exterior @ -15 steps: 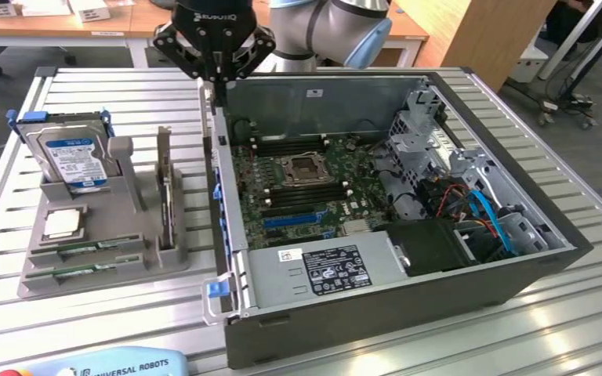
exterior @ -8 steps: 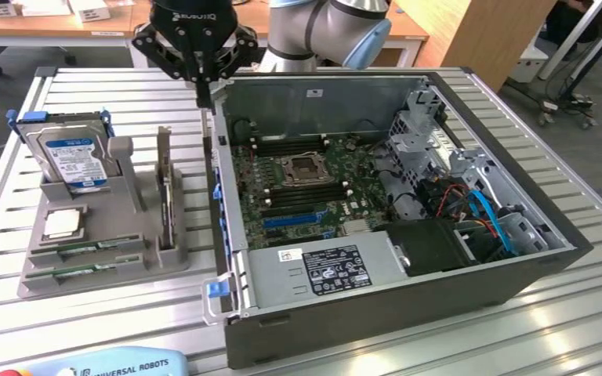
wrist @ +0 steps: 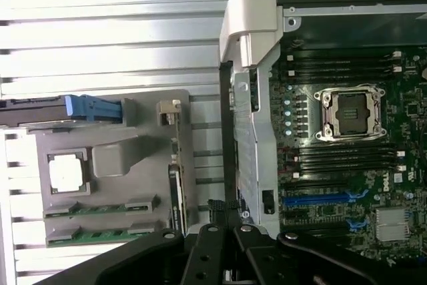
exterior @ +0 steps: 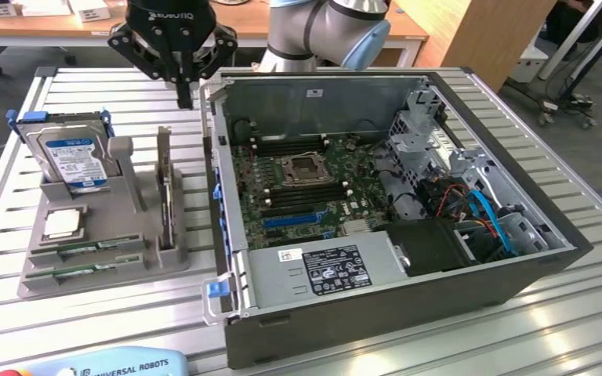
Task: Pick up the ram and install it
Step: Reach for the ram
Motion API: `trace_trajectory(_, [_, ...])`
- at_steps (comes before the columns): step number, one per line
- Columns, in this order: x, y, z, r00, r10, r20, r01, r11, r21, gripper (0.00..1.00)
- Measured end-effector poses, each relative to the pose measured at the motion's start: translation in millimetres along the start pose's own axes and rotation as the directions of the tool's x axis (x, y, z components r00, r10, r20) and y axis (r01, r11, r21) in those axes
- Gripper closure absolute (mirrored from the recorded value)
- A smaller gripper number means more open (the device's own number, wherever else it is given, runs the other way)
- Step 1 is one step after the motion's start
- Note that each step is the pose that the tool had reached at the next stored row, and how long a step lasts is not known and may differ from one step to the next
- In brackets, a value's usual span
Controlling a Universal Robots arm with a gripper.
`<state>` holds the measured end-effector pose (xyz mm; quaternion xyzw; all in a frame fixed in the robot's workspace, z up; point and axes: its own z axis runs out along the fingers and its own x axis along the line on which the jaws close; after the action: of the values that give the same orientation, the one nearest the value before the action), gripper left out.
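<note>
Two ram sticks, narrow and green, lie side by side in the front slots of a grey holder (exterior: 123, 258): one ram stick (exterior: 90, 249) (wrist: 100, 208) and a second one (exterior: 76, 271) (wrist: 100, 235). My black gripper (exterior: 184, 98) (wrist: 223, 208) hangs shut and holds nothing. It is above the slatted table, at the far end of the gap between the holder and the open computer case (exterior: 385, 321). Inside the case lies the motherboard (exterior: 291, 196), with dark memory slots (wrist: 343, 65) on both sides of the CPU socket (wrist: 350, 115).
The holder also carries a silver hard drive with a blue label (exterior: 69, 155), a square silver CPU (exterior: 63, 223) and a thin part standing on edge (exterior: 165, 192). A grey power supply (exterior: 328, 270) fills the case's front. A teach pendant (exterior: 103, 366) lies at the table's front edge.
</note>
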<state>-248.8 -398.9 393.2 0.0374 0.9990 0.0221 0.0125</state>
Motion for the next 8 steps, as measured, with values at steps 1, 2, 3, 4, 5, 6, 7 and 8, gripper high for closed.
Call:
trace_trajectory(1, [2.8, -0.2, -0.1, 1.0000, 0.000, 0.0000, 0.000, 1.0000, 0.0001, 0.90])
trace_trajectory(2, [5.6, -0.4, -0.2, 1.0000, 0.000, 0.0000, 0.000, 1.0000, 0.0001, 0.90])
trace_trajectory(3, [8.5, -0.6, -0.2, 1.0000, 0.000, 0.0001, 0.000, 1.0000, 0.0000, 0.90])
trace_trajectory(4, [11.3, -0.8, -0.3, 1.0000, 0.000, 0.0000, 0.000, 1.0000, 0.0000, 0.90])
trace_trajectory(5, [14.1, -1.0, -0.4, 1.0000, 0.000, 0.0000, 0.000, 1.0000, 0.0000, 0.90])
trace_trajectory(6, [16.7, -1.2, -0.5, 1.0000, 0.000, 0.0000, 0.000, 1.0000, 0.0000, 0.90])
trace_trajectory(7, [19.3, -1.4, -0.5, 1.0000, 0.000, 0.0001, 0.000, 1.0000, 0.0000, 0.90])
trace_trajectory(8, [21.8, -1.6, -0.6, 1.0000, 0.000, 0.0000, 0.000, 1.0000, 0.0000, 0.90])
